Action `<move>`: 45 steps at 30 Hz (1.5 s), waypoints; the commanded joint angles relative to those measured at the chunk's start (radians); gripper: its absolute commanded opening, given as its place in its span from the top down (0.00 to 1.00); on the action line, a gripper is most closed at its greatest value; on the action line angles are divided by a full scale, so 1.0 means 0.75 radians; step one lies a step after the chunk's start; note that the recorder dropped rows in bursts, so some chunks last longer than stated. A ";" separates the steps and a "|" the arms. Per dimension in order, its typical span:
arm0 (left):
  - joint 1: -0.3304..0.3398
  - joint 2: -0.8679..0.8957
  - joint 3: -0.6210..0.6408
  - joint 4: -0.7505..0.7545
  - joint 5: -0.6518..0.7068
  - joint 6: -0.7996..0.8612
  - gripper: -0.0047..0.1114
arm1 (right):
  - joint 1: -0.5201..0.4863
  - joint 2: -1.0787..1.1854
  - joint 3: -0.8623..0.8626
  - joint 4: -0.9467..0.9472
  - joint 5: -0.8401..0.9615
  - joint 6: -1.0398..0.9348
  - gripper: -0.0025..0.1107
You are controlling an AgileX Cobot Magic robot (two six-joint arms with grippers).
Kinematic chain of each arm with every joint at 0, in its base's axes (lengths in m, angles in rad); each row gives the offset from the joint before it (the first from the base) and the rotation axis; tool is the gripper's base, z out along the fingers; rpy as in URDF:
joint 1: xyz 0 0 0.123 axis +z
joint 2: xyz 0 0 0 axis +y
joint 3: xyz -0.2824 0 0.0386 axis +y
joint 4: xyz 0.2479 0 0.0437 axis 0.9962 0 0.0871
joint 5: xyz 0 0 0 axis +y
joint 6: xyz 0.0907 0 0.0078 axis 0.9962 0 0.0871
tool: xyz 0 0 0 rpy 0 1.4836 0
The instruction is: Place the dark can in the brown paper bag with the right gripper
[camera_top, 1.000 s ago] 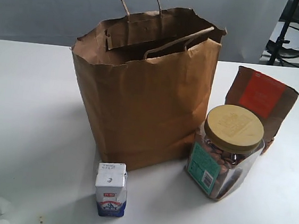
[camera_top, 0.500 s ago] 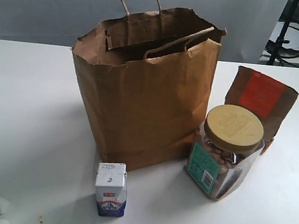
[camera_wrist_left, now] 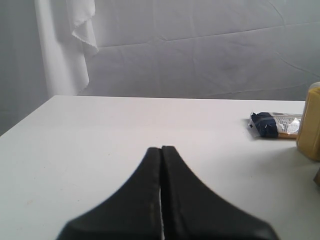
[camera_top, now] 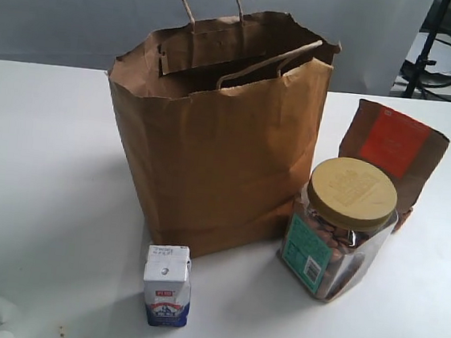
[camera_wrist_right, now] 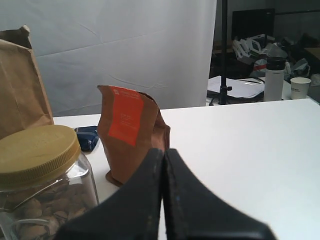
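Brown paper bag upright, mouth open

Big brown kraft-paper bag: matt, rough, v. creased, rim crumpled. Its paper-cord handles: same tan paper, fibrous. Clear plastic jar: glossy, reflections on walls. Its tan screw lid: matt plastic, faint embossing. Small brown pouch w/ orange label: matt paper, soft folds. Small white-and-blue drink carton: smooth coated card, slight sheen. White surface: smooth, matt. Grey-white cloth backdrop: wrinkled. Left tool & right tool: black, matt; plastic or rubber, can't tell.
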 commanded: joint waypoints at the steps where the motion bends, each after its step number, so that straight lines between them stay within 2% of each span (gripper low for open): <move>1: 0.002 -0.005 0.005 0.003 -0.012 -0.005 0.96 | -0.002 -0.009 0.005 0.004 0.005 -0.008 0.98; 29: 0.002 -0.005 0.005 0.003 -0.012 -0.005 0.96 | -0.002 -0.009 0.005 0.004 -0.004 -0.010 0.98; 35: 0.002 -0.005 0.005 0.003 -0.012 -0.005 0.96 | 0.039 -0.009 0.005 0.004 -0.004 -0.010 0.98; 45: 0.002 -0.005 0.005 0.003 -0.012 -0.005 0.96 | 0.013 -0.009 0.005 0.004 -0.004 -0.010 0.98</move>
